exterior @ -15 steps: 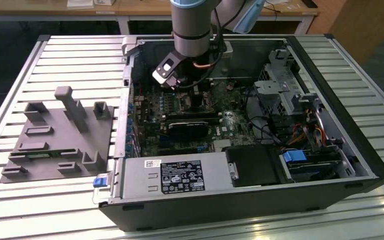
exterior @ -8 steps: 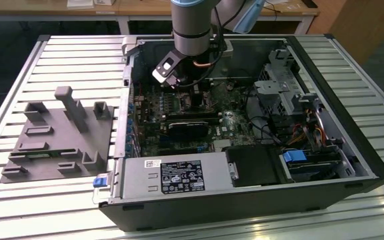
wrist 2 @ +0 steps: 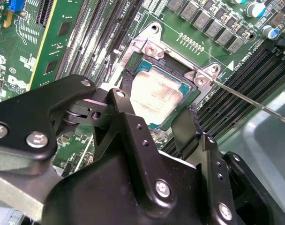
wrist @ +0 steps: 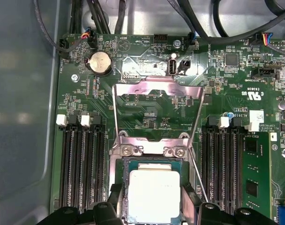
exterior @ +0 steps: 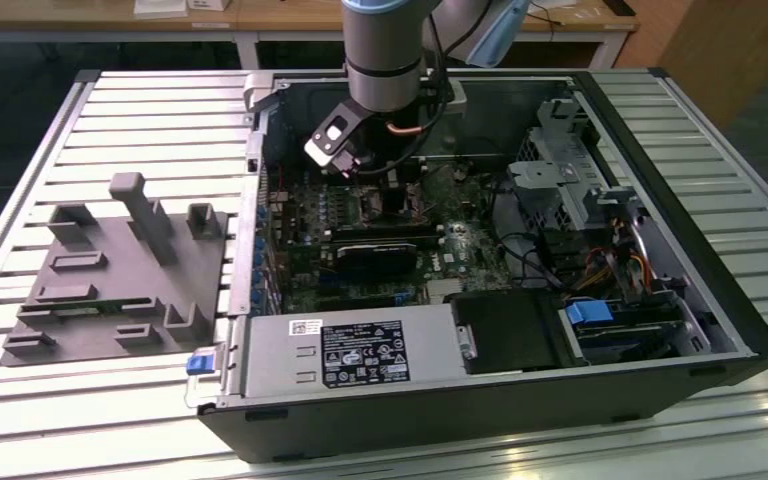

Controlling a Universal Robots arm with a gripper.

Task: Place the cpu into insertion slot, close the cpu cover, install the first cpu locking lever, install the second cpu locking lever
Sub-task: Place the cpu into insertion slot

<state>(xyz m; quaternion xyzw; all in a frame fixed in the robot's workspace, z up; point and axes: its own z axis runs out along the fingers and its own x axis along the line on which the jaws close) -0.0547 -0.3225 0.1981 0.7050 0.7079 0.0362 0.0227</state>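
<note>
Tool [wrist 2: 155, 105] over cpu [wrist: 154, 194] — in insertion slot [wrist: 125, 178] (cover [wrist: 133, 88] open).

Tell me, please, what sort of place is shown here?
Probably a robotics lab or workshop test bench: an opened computer case lies on a slatted metal table, a robot arm reaches into it, and wooden desks stand behind.

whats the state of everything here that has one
cpu: lying flat in the insertion slot
cpu cover: open, tilted back off the slot
locking lever: unlatched, standing free
tool: low over the cpu
computer case: side open
</note>
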